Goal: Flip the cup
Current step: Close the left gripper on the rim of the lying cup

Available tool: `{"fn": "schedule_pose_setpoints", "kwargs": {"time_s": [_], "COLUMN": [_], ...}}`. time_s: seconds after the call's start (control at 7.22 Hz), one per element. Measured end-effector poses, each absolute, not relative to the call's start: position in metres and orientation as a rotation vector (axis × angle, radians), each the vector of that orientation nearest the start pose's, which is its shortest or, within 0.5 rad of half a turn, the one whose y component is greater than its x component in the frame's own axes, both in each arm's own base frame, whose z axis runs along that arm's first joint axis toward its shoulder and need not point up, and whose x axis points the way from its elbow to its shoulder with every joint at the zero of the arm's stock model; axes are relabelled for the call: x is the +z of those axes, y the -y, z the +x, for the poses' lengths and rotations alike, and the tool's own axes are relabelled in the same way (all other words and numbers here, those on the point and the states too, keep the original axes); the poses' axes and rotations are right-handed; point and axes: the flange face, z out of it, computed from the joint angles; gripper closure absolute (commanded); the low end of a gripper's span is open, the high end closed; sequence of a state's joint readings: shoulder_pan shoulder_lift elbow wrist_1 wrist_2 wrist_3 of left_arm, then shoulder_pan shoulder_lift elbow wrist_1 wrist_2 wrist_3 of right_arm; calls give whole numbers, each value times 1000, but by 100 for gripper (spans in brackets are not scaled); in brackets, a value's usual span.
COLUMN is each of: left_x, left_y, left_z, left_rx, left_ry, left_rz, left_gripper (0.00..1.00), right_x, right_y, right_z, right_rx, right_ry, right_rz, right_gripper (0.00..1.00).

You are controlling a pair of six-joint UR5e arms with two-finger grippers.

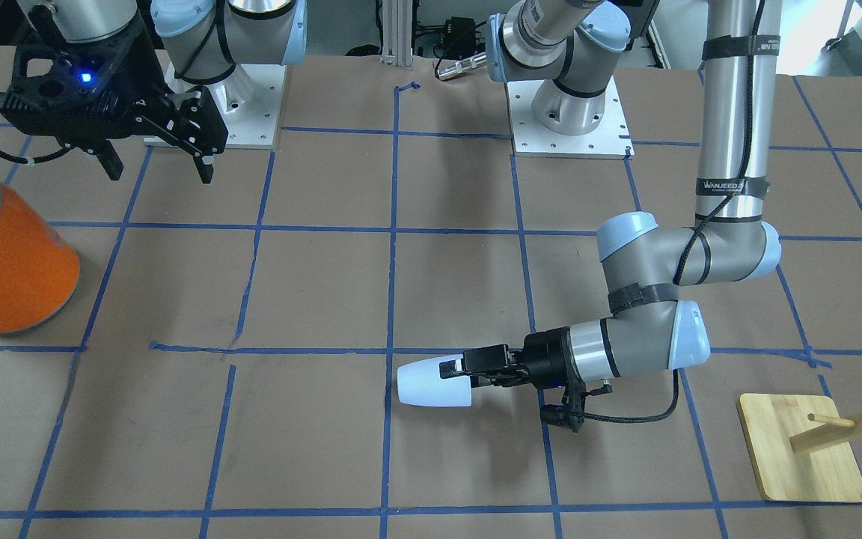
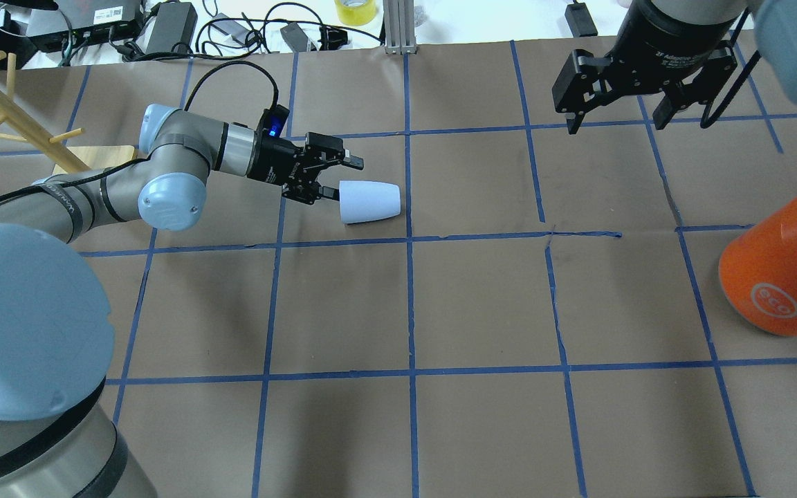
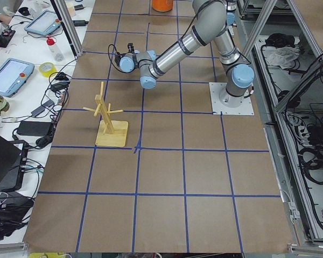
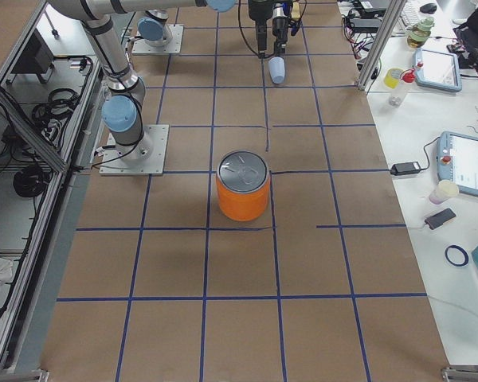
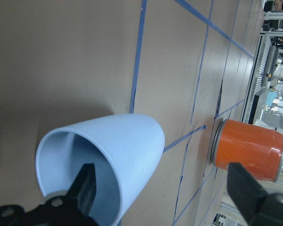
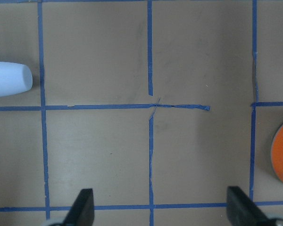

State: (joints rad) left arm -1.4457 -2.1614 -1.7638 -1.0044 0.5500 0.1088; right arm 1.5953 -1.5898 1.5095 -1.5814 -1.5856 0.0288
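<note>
The cup (image 2: 371, 201), a small pale blue-white tumbler, lies on its side on the brown table, mouth towards my left arm. It also shows in the front view (image 1: 435, 383), the right side view (image 4: 277, 70) and the right wrist view (image 6: 9, 79). My left gripper (image 2: 344, 178) is low at the cup's mouth, open. In the left wrist view one finger (image 5: 85, 190) reaches inside the cup (image 5: 127, 150) and the other finger (image 5: 245, 193) stands far outside it. My right gripper (image 2: 620, 114) hangs open and empty above the table, far from the cup.
A large orange can (image 2: 779, 270) with a silver top stands at the table's right side, on the left in the front view (image 1: 8, 262). A wooden peg stand (image 1: 801, 445) sits on the left side behind my left arm. Blue tape lines grid the table.
</note>
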Motion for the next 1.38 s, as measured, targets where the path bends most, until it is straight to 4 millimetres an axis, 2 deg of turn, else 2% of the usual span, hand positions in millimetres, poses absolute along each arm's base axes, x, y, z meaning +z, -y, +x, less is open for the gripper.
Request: {"fn": "schedule_pose_setpoints", "kwargs": {"time_s": [0.14, 0.55, 0.83, 0.97, 1.11, 1.38], "left_x": [163, 160, 164, 167, 168, 166], "left_y": [621, 620, 625, 629, 632, 635], "left_z": [-143, -154, -155, -155, -155, -154], "left_rx": [-105, -176, -184, -177, -168, -153], "left_ry": [2098, 2088, 2095, 2099, 2103, 2109], "left_rz": [158, 243, 269, 270, 266, 258], "left_gripper": [2, 33, 60, 82, 97, 100], "right_x": [529, 528, 528, 528, 528, 528], "right_y": [488, 488, 488, 488, 488, 488], "right_z": [144, 144, 144, 144, 144, 144], "right_rx": [-147, -148, -148, -148, -148, -148], "right_ry": [-3147, -3145, -3145, -3145, -3145, -3145], "right_rz": [6, 3, 2, 1, 1, 1], "right_gripper": [0, 0, 0, 0, 0, 0]}}
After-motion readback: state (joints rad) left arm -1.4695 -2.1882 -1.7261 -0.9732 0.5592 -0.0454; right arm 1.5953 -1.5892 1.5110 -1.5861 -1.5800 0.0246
